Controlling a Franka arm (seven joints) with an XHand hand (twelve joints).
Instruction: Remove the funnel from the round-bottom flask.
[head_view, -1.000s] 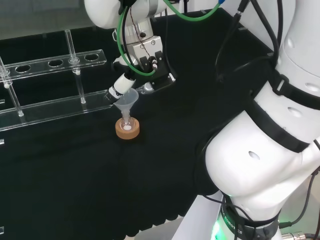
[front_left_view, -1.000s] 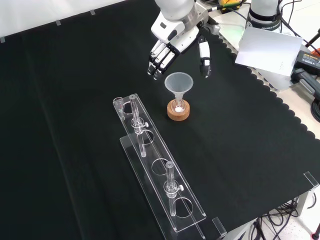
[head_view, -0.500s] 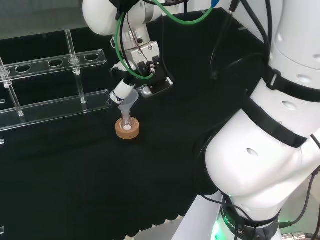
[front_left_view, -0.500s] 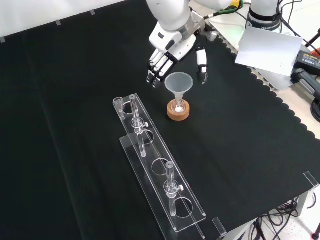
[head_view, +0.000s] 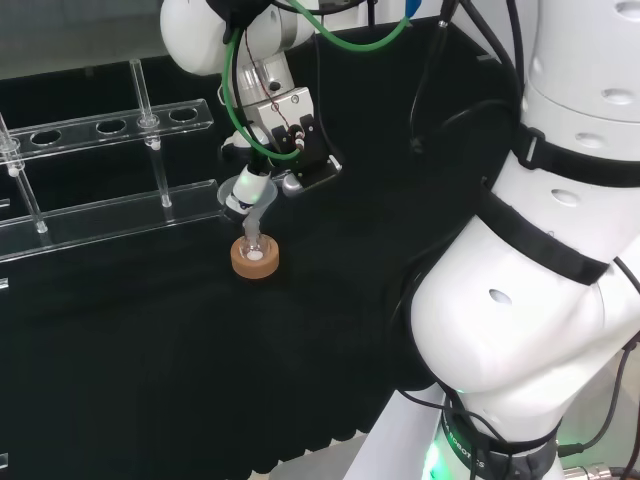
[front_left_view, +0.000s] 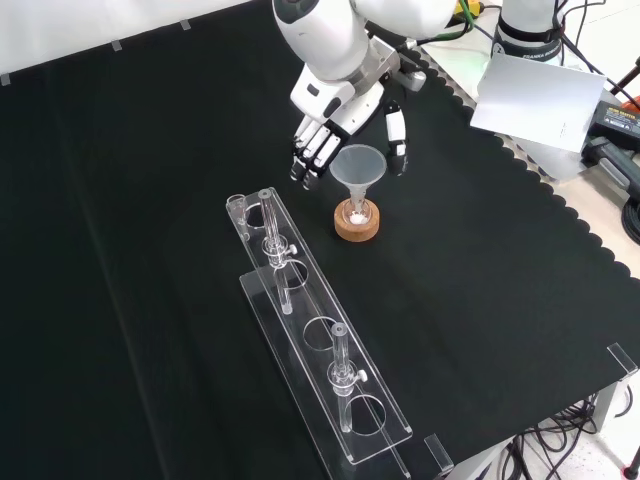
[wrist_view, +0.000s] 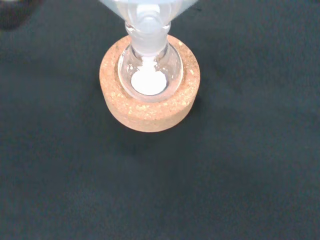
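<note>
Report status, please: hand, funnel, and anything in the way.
Hand open, fingers and thumb either side of funnel, not closed on it. Funnel seated in round-bottom flask on cork ring. Clear rack beside, path up free.

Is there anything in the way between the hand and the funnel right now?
Nothing visible. In the front view the open hand has fingers and thumb either side of the funnel, which still sits in the round-bottom flask.
</note>
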